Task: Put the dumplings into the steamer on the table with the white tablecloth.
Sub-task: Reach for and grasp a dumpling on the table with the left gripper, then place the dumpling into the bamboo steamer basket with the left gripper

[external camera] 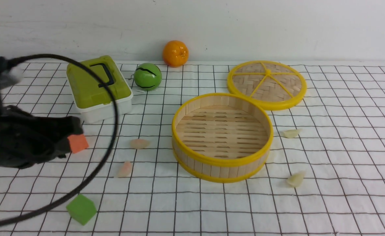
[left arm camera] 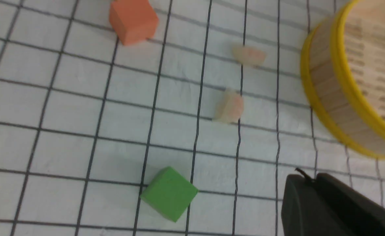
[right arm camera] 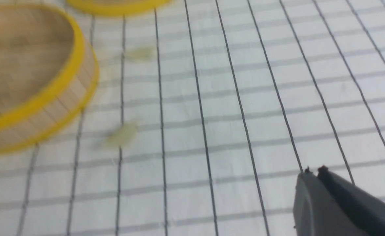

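The upper pink dumpling and the lower pink dumpling are seen left of centre in the front view, laid on the table with the white tablecloth to the left of the steamer, apart from it and from each other. The upper cream dumpling and the lower cream dumpling are placed right of centre, near the steamer's right side but not touching it. All four are thus found outside the steamer, which is stood upright at mid-frame. Its woven lid is laid flat behind it toward the upper right. At the upper left a green-lidded box is set, with a green ball beside it and an orange behind that, by the wall. An orange cube is partly covered by the dark left arm at the left, from which a black cable is looped; a green cube is laid at the lower left. In the left wrist view the left gripper is shown at the lower right with its fingers pressed together and nothing between them, clear of the cubes and pink dumplings. In the blurred right wrist view the right gripper is likewise shown at the lower right, fingers together, nothing gripped.
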Available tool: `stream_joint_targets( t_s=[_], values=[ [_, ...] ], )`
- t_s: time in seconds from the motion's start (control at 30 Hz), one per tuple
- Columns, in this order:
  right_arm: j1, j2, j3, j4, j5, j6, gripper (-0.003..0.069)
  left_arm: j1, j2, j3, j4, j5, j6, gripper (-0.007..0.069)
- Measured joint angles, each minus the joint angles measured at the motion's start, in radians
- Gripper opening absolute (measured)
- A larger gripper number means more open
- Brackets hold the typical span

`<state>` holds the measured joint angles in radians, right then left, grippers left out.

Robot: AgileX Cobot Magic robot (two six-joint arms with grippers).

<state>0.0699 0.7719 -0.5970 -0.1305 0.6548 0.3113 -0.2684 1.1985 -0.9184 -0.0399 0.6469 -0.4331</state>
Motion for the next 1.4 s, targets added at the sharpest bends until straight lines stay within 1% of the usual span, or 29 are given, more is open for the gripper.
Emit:
stream_joint_targets(
  t_s=[0.03,0.07,0.13,0.17,0.2,0.23,0.27,0.3,0.33,0.37,0.47,0.53,0.6,0.67,0.8,0.87,0.9,0.93,0.97,1.1,1.17,1.27,1.3,1.4],
  values=[
    [0.000,0.006,0.000,0.000,0.011,-0.011,-0.0010,-0.002,0.011,0.000,0.000,0.007,0.000,0.0041],
    [0.000,0.048,-0.019,0.067,0.078,-0.103,-0.0021,-0.015,0.111,-0.069,0.000,0.058,0.027,0.0049],
    [0.000,0.091,-0.022,0.150,0.114,-0.186,-0.0022,-0.020,0.207,-0.134,-0.007,0.107,0.065,0.0066],
    [0.000,0.099,-0.022,0.169,0.119,-0.204,-0.0022,-0.020,0.218,-0.148,-0.009,0.117,0.075,0.0071],
    [0.000,0.127,-0.022,0.242,0.123,-0.278,-0.0022,-0.021,0.308,-0.202,-0.020,0.159,0.122,0.0099],
    [0.000,0.139,-0.022,0.284,0.120,-0.311,-0.0022,-0.021,0.345,-0.234,-0.026,0.182,0.156,0.0122],
    [0.000,0.143,-0.021,0.300,0.117,-0.342,-0.0022,-0.021,0.363,-0.241,-0.027,0.185,0.162,0.0128],
    [0.000,0.154,-0.017,0.355,0.103,-0.404,-0.0022,-0.021,0.431,-0.290,-0.035,0.212,0.216,0.0174],
    [0.000,0.155,-0.016,0.363,0.101,-0.412,-0.0022,-0.021,0.439,-0.296,-0.038,0.214,0.222,0.0180],
    [0.000,0.157,-0.007,0.425,0.076,-0.486,-0.0022,-0.021,0.498,-0.340,-0.049,0.226,0.272,0.0230],
    [0.000,0.157,0.010,0.507,0.030,-0.572,-0.0022,-0.021,0.593,-0.410,-0.065,0.224,0.356,0.0305],
    [0.000,0.157,0.022,0.548,0.008,-0.610,-0.0022,-0.021,0.640,-0.443,-0.064,0.208,0.401,0.0328],
    [0.000,0.157,0.029,0.582,-0.003,-0.636,-0.0022,-0.021,0.683,-0.467,-0.049,0.192,0.433,0.0335],
    [0.000,0.157,0.034,0.618,-0.017,-0.666,-0.0021,-0.021,0.730,-0.483,-0.031,0.174,0.455,0.0335],
    [0.000,0.157,0.036,0.635,-0.032,-0.680,-0.0019,-0.021,0.778,-0.488,-0.025,0.153,0.467,0.0326],
    [0.000,0.157,0.036,0.641,-0.036,-0.685,-0.0018,-0.021,0.812,-0.488,-0.024,0.123,0.467,0.0272],
    [0.000,0.157,0.036,0.641,-0.036,-0.686,-0.0018,-0.021,0.815,-0.488,-0.024,0.122,0.467,0.0264],
    [0.000,0.157,0.037,0.644,-0.036,-0.686,-0.0018,-0.021,0.818,-0.490,-0.021,0.119,0.467,0.0206],
    [0.000,0.157,0.037,0.644,-0.036,-0.686,-0.0015,-0.021,0.818,-0.491,-0.024,0.119,0.467,0.0172],
    [0.000,0.157,0.037,0.644,-0.036,-0.686,-0.0013,-0.021,0.811,-0.495,-0.035,0.139,0.467,0.0176],
    [0.000,0.157,0.037,0.650,-0.036,-0.686,-0.0012,-0.021,0.789,-0.526,-0.057,0.195,0.467,0.0176],
    [0.000,0.157,0.037,0.663,-0.037,-0.686,-0.0012,-0.021,0.746,-0.625,-0.143,0.254,0.451,0.0176],
    [0.000,0.157,0.037,0.668,-0.038,-0.686,-0.0012,-0.021,0.732,-0.678,-0.212,0.259,0.433,0.0176],
    [0.000,0.157,0.037,0.677,-0.044,-0.686,-0.0010,-0.034,0.721,-0.806,-0.346,0.244,0.396,0.0176]
  ],
)
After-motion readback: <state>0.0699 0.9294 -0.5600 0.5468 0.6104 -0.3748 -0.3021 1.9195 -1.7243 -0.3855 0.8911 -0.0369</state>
